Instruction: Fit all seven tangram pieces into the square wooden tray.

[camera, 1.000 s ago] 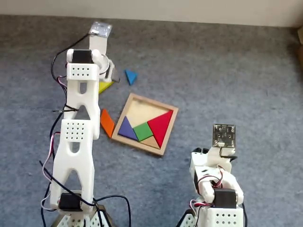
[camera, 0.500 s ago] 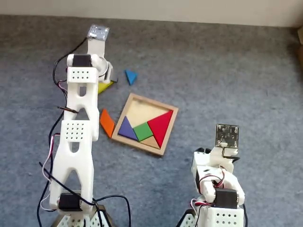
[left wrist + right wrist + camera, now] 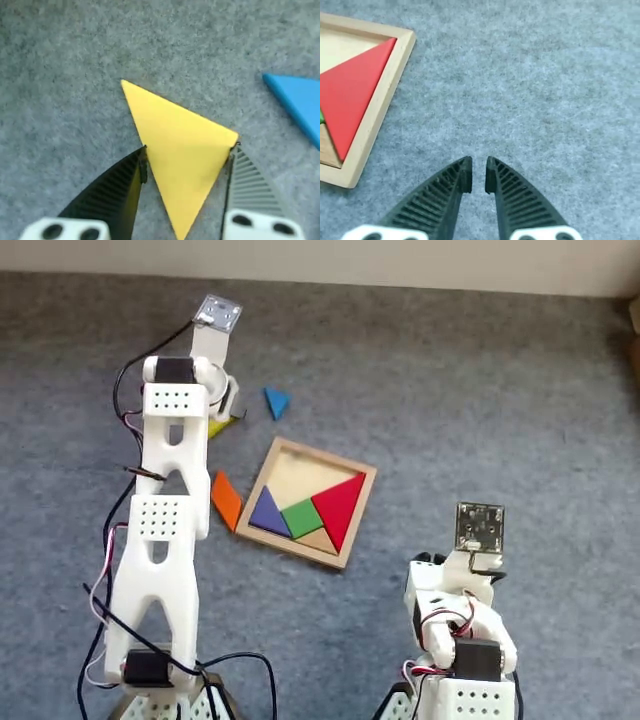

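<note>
Jaws of your left gripper (image 3: 187, 148) pinch the yellow triangle (image 3: 172, 130), upper left of the tray (image 3: 360, 519); your right gripper (image 3: 477, 175) sits nearly closed, empty. Likely light, stiff, slick: grip flat edges squarely.

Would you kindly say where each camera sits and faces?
High view: fixed overhead, looking down on wooden tray and both arms.
Left wrist view: on left wrist, facing carpet; left gripper clasping yellow triangle.
Right wrist view: on right wrist, facing carpet; right gripper, tray corner.
Shared: high and left wrist views both show the yellow triangle.
</note>
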Tool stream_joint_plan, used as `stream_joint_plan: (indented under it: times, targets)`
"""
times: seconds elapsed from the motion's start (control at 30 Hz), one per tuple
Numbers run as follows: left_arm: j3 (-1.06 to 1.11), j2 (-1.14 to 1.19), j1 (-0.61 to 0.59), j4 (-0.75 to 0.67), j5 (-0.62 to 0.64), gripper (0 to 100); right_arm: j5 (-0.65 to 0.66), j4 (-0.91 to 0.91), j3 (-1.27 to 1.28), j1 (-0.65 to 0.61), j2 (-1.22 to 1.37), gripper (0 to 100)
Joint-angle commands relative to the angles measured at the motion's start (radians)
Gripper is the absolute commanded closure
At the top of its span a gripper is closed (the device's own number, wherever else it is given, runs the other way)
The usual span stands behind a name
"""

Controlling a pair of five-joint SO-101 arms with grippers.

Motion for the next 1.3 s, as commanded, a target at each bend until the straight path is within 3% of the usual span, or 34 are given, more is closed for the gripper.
stream_joint_plan:
  times: [0.0,0.1,0.27,0.53,0.67,0.77,0.93,1.1,1.27]
  targets:
    - [-0.016,-0.007,0.062,0.077,-0.043,79,0.011,-0.002,0.091,0.015,-0.015,93.3]
    - [-0.053,-0.024,0.097,0.127,-0.109,84,0.011,-0.002,0.091,0.016,-0.015,93.3]
    - [-0.053,-0.108,0.151,0.196,-0.11,86,0.011,-0.002,0.091,0.016,-0.015,93.3]
    - [-0.053,-0.213,0.194,0.23,-0.104,85,0.011,-0.002,0.091,0.016,-0.016,93.3]
    - [-0.053,-0.222,0.177,0.226,-0.021,80,0.011,-0.002,0.091,0.016,-0.016,93.3]
    - [-0.044,-0.202,0.14,0.137,0.08,75,0.011,-0.002,0.091,0.016,-0.016,93.3]
    - [-0.036,-0.096,0.079,-0.114,0.183,74,0.011,-0.002,0.091,0.016,-0.016,93.3]
    - [-0.038,0.013,0.051,-0.284,0.183,77,0.011,-0.002,0.091,0.016,-0.016,93.3]
    - [-0.038,0.096,0.044,-0.339,0.127,86,0.011,-0.002,0.091,0.016,-0.016,93.3]
